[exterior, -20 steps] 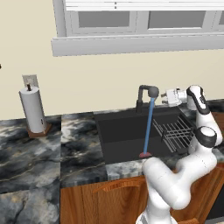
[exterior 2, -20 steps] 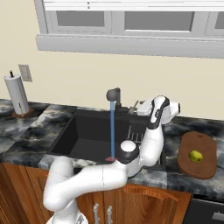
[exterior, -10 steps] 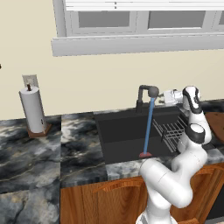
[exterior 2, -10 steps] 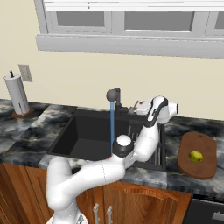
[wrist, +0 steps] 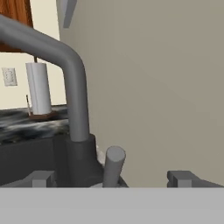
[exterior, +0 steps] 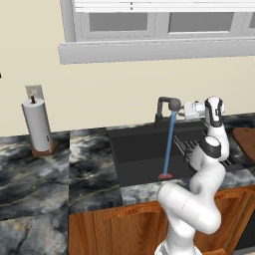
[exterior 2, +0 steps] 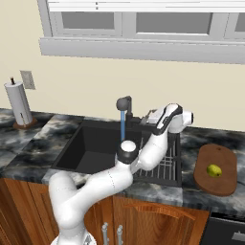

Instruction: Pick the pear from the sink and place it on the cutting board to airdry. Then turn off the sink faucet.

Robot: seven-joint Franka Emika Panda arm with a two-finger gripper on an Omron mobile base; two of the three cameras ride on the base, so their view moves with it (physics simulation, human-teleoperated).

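The pear point(exterior 2: 214, 170) lies on the cutting board point(exterior 2: 217, 184). The tool point(wrist: 112, 178), fingers apart, sits level with the sink faucet point(exterior: 168, 107), apparently straddling its lever point(wrist: 113, 166); water pours into the sink point(exterior 2: 91, 150).

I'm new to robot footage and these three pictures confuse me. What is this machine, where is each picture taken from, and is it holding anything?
It is a white robot arm on a base, in a computer-drawn kitchen. Two pictures come from cameras on the base, behind the arm to its left and right. The third looks out from the hand itself, close to the sink faucet, with its small lever between the open fingertips, which hold nothing. The faucet pours a blue stream into the dark sink. The pear lies on the cutting board to the right. A paper-towel roll stands on the counter to the left.
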